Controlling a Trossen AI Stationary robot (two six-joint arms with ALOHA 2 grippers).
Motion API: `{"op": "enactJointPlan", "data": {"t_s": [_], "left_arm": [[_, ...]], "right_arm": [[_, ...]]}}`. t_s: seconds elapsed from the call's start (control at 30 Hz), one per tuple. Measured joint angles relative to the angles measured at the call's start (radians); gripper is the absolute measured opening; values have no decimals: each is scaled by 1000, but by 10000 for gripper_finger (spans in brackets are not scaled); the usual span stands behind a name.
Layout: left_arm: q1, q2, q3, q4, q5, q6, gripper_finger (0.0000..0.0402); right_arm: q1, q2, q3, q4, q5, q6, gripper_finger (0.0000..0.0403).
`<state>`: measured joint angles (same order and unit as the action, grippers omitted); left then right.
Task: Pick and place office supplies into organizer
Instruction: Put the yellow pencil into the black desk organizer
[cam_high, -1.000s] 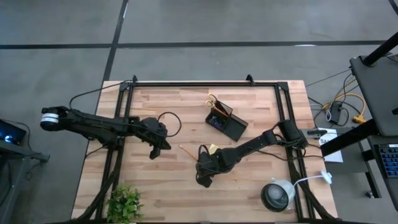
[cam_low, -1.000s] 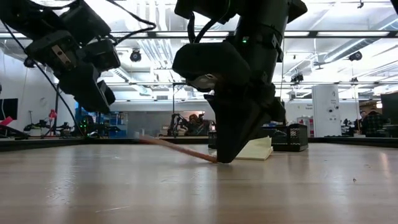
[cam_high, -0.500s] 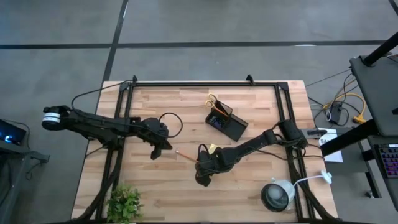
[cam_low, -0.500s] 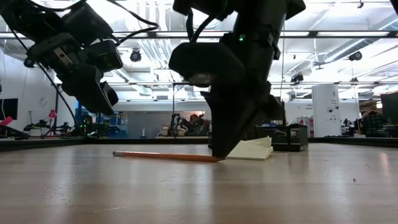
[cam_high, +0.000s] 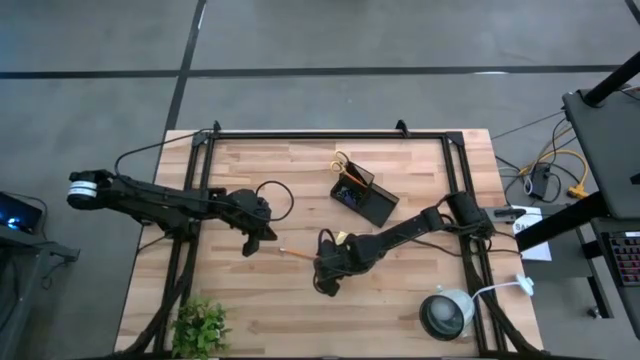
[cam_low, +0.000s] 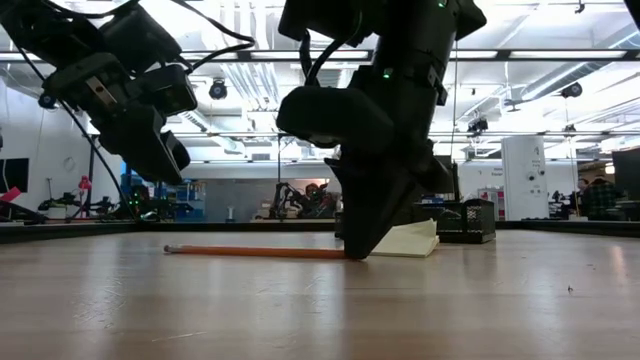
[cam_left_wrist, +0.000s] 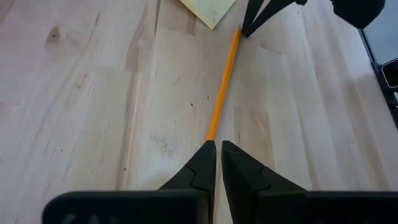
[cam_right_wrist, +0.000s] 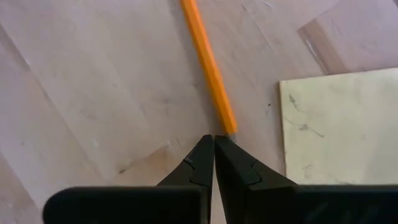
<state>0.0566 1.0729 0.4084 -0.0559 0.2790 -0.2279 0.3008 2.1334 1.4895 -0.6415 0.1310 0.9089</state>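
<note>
An orange pencil (cam_high: 297, 256) lies flat on the wooden table, left of my right gripper (cam_high: 320, 266). That gripper is shut and points steeply down, its tips on the table at the pencil's right end. A yellow sticky-note pad (cam_high: 343, 237) lies flat just beyond it. My left gripper (cam_high: 258, 243) is shut and hangs above the table (cam_low: 165, 165) near the pencil's left end, touching nothing. The black organizer (cam_high: 365, 197) stands farther back, with yellow-handled scissors (cam_high: 342, 162) upright in its cup. My right gripper touches the pencil's right end (cam_right_wrist: 229, 127) with the tips of its shut fingers (cam_right_wrist: 219, 149). The fingers come from above, slanting steeply down, tips on the table (cam_low: 357, 255). The pencil lies flat on the wood, not pinched.
A round grey-white lamp (cam_high: 447, 313) stands at the near right corner and a green plant (cam_high: 200, 325) at the near left. A black frame rail (cam_high: 320, 135) runs along the far edge. Bare wood lies between the arms and the near edge.
The pencil has swung round on the table: its left end has gone toward the near left, while its right end stays at my right gripper's tips. It now lies nearly crosswise in the low view. Both grippers have stayed shut and about in place.
</note>
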Motion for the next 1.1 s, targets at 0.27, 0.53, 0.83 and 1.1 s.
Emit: {"op": "enactJointPlan", "data": {"t_s": [0.27,0.53,0.83,1.1], "left_arm": [[0,0,0,0,0,0,11],[-1,0,0,-1,0,0,11],[-1,0,0,-2,0,0,11],[0,0,0,-2,0,0,11]], "right_arm": [[-1,-5,-20,8,-6,15,9],[3,-34,10,2,-28,-19,9],[-20,-26,5,-12,3,-42,9],[-32,-24,-4,-15,15,-57,9]]}}
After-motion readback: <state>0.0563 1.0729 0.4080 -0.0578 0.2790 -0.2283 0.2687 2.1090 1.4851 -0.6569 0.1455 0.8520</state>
